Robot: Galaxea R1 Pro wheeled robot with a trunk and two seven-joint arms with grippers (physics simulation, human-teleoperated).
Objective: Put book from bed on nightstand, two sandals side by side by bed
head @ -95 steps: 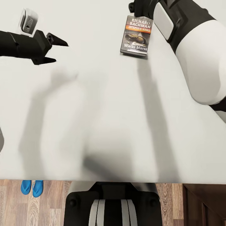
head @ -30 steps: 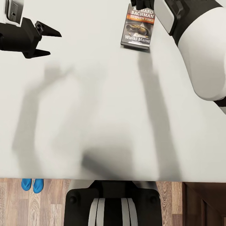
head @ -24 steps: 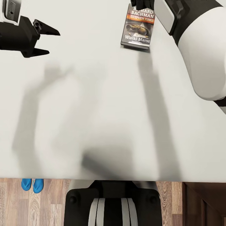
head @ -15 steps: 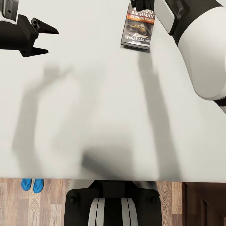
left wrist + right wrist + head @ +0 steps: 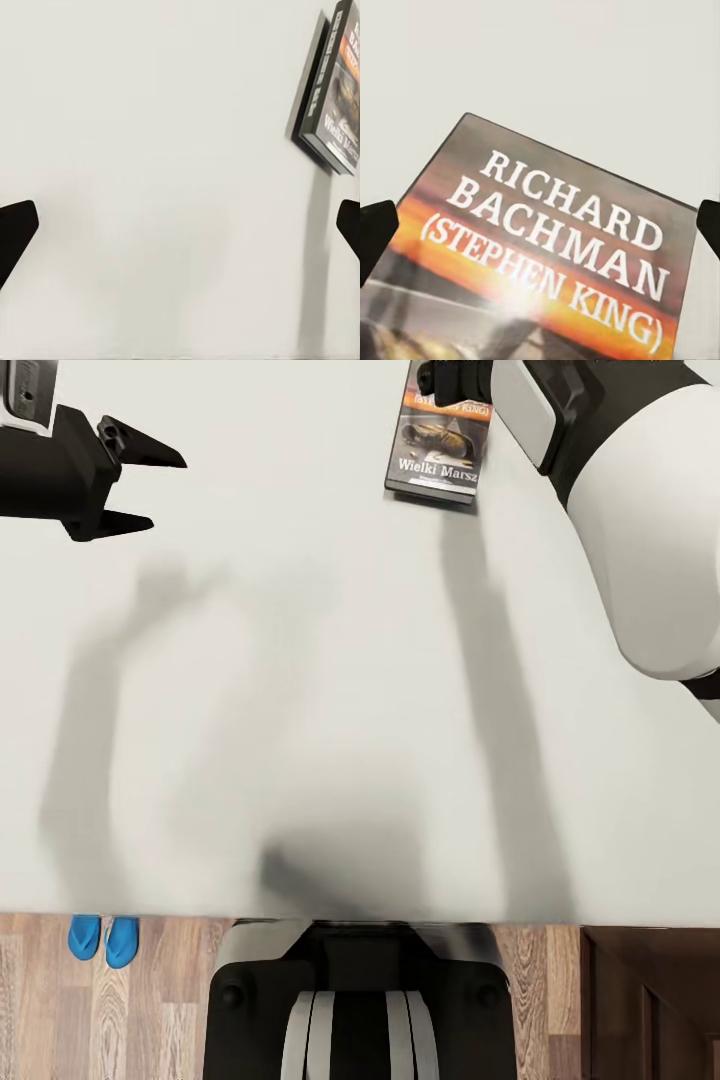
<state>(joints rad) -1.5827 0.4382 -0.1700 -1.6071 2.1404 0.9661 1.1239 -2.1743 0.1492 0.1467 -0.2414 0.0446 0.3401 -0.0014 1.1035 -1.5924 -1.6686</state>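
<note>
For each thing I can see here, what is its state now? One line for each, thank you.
book: lying flat on the bed, cover up, not lifted.
right hand: over the book's top edge, open, fingertips wide apart.
left hand: open, empty, above the bare mattress, away from the book.
two sandals: on the wood floor, side by side beside the bed.
bed: flat mattress, holds only the book.

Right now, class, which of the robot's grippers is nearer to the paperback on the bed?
The right. The right gripper hangs over the paperback's top edge, fingers spread. The left gripper hovers open over bare mattress, far off to the paperback's left.
</note>
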